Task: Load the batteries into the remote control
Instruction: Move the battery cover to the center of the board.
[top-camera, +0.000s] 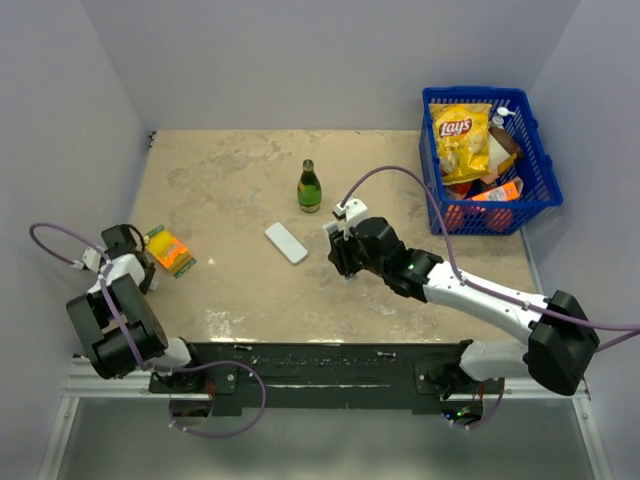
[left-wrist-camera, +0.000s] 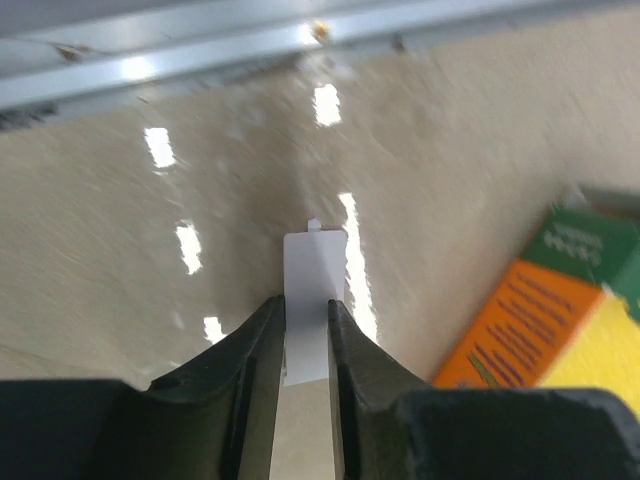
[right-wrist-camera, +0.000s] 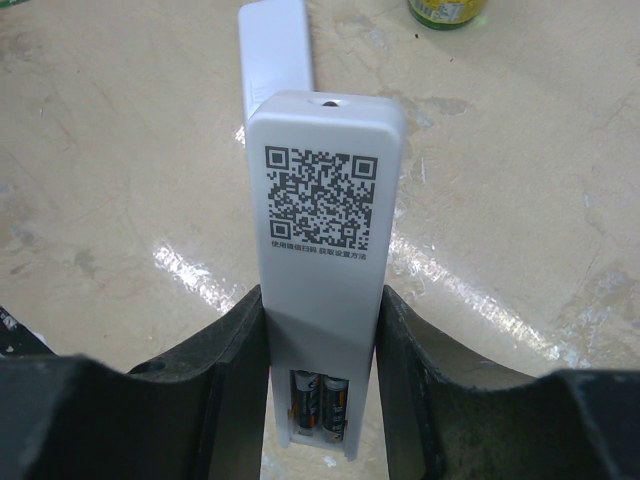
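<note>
My right gripper (right-wrist-camera: 320, 295) is shut on the white remote control (right-wrist-camera: 322, 200), held back side up with its QR code showing. Both batteries (right-wrist-camera: 322, 402) lie side by side in the open compartment at the remote's near end, between the fingers. In the top view this right gripper (top-camera: 345, 256) hangs over the table's middle. My left gripper (left-wrist-camera: 305, 305) is shut on a thin white plate with a small tab (left-wrist-camera: 313, 268), low over the table. From above, the left gripper (top-camera: 135, 262) is at the far left.
A white bar (top-camera: 286, 243) lies on the table just left of the right gripper, also in the right wrist view (right-wrist-camera: 272, 50). An orange and green box (top-camera: 170, 250) sits beside the left gripper. A green bottle (top-camera: 310, 187) stands behind. A blue basket (top-camera: 545, 190) holds snacks.
</note>
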